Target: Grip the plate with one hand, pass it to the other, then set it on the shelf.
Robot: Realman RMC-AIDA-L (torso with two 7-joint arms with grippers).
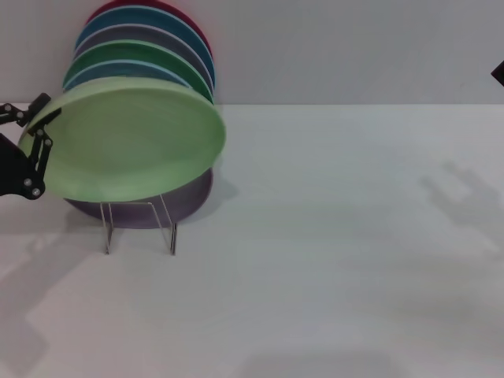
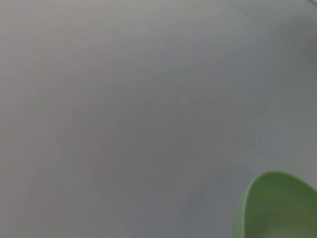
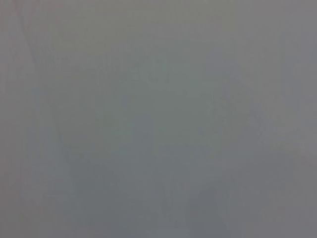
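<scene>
The pale mint-green plate (image 1: 130, 140) is tilted in the air at the far left, just above the thin metal wire shelf (image 1: 108, 230). My left gripper (image 1: 35, 130) is shut on the plate's left rim and holds it up. Part of the plate's edge shows in the left wrist view (image 2: 277, 208). Only a black corner of my right gripper (image 1: 498, 73) shows, at the far right edge and far from the plate. The right wrist view shows only plain grey.
A lilac purple plate (image 1: 193, 197) sits on the shelf under the held plate. Behind it, several plates lean in a stack against the back wall: red (image 1: 169, 9), blue, grey and darker green (image 1: 134, 53). The white table (image 1: 339, 236) stretches to the right.
</scene>
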